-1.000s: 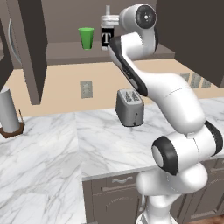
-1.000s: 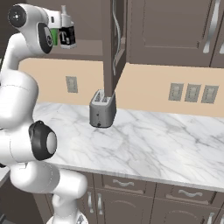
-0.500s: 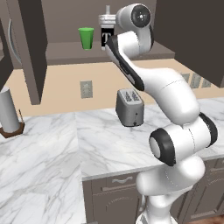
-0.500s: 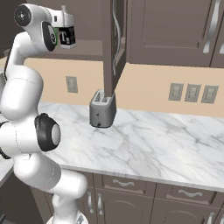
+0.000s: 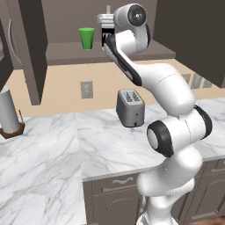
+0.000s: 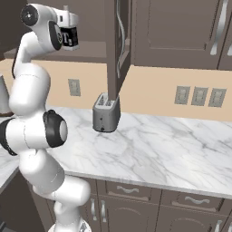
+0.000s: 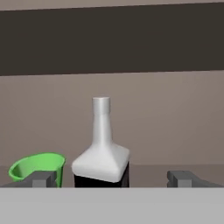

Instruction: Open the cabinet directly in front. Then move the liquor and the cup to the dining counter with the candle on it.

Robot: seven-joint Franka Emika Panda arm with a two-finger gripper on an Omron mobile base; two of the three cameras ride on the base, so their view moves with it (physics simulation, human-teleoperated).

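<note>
The dark grey-brown wall cabinet (image 5: 37,52) with tall panelled doors is seen standing open, its lower shelf (image 5: 66,52) exposed. On that shelf the small squat bottle of liquor (image 7: 102,153), pale-shouldered with a narrow neck and a black label bearing a white T, is set upright, near the shelf's front edge. In the hand view the small bright green tapered cup (image 7: 37,168) is seen just beside the bottle, on the side of one finger, upright as well; whether the two touch cannot be told.

The two-finger gripper (image 7: 113,178) of the white arm is raised to shelf height and pointed into the cabinet. Its jaws are spread wide, with nothing pinched. The bottle is seen between the two dark fingertips (image 7: 183,177), nearer the one by the cup, and apart from both.

Below, a grey metal toaster (image 5: 130,107) is seen on the white grey-veined marble worktop (image 5: 52,149), close to its back edge against the wall.
</note>
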